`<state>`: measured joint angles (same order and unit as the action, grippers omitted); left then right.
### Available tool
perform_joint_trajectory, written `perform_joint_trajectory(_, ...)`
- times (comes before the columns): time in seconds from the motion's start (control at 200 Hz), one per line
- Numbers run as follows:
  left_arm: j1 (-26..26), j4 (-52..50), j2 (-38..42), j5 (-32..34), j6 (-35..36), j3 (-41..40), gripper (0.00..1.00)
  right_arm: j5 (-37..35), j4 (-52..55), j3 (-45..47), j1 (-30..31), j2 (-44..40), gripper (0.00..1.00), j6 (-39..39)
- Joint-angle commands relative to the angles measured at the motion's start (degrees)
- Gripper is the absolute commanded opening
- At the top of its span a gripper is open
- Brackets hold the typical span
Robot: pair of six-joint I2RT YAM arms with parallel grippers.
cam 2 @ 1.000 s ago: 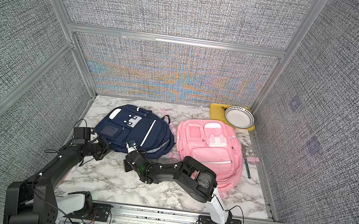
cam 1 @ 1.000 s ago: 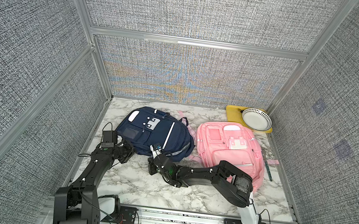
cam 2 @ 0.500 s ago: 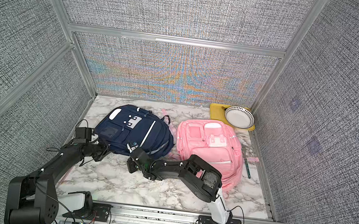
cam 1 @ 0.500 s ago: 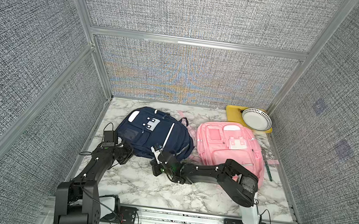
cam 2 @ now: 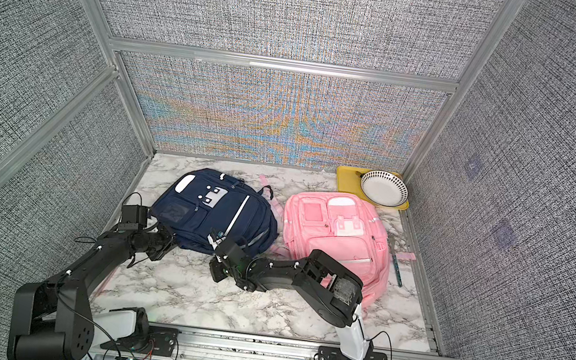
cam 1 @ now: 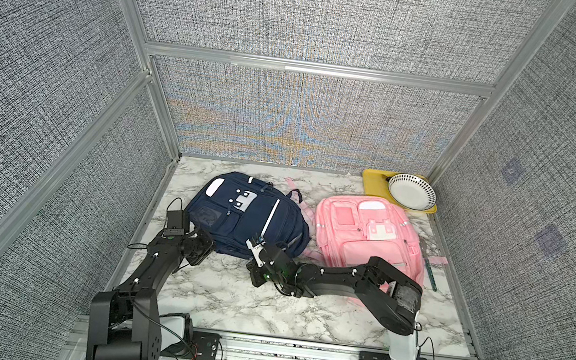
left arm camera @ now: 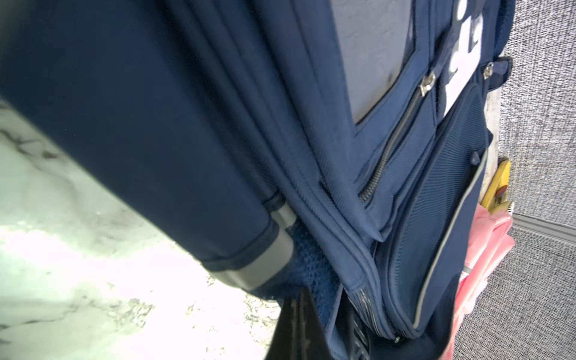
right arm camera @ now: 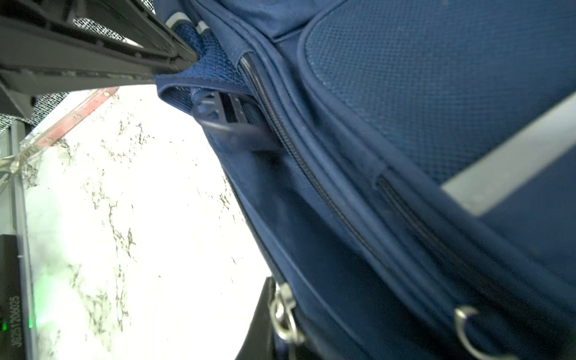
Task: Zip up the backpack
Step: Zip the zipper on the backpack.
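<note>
The navy backpack (cam 1: pixel 248 217) (cam 2: pixel 215 209) lies flat at the table's left in both top views. At its near left corner my left gripper (cam 1: pixel 206 247) (cam 2: pixel 167 244) (left arm camera: pixel 327 336) is shut on the mesh side edge. In the right wrist view its fingers (right arm camera: pixel 149 62) pinch that mesh. My right gripper (cam 1: pixel 257 255) (cam 2: pixel 219 253) (right arm camera: pixel 280 339) sits at the backpack's near edge, shut on a silver zipper pull (right arm camera: pixel 282 314) that lies against its dark finger (right arm camera: pixel 258 324). The zipper track (right arm camera: pixel 311 174) runs along the side, and a second ring pull (right arm camera: pixel 464 324) hangs nearby.
A pink backpack (cam 1: pixel 369 232) (cam 2: pixel 336 228) lies right of the navy one, under my right arm's elbow. At the back right stands a yellow tray (cam 1: pixel 372 183) holding a dotted white bowl (cam 1: pixel 412 192). A teal stick (cam 1: pixel 428 273) lies by the right wall.
My right gripper has slid rightward along the navy backpack's near edge with the zipper pull. The left gripper has held its grip at the corner, shifting only slightly.
</note>
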<state>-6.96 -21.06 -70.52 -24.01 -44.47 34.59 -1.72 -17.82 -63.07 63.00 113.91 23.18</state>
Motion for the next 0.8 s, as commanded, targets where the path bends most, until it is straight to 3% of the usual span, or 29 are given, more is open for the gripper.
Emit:
perform_joint_trajectory(0.0,-0.25,2.08,-0.75,5.37,1.99,0.54,0.0,-1.89,1.68,0.79,-0.12,-0.75,0.0,-1.1)
perform_joint_trajectory(0.175,-0.25,1.37,-1.71,8.75,3.07,1.0,0.0,-2.31,1.83,2.18,-0.07,-1.97,0.0,-1.39)
perform_joint_trajectory(0.796,-0.26,1.37,-3.49,11.17,3.65,1.14,0.0,-4.08,1.09,8.02,-0.53,-6.54,0.0,-1.11)
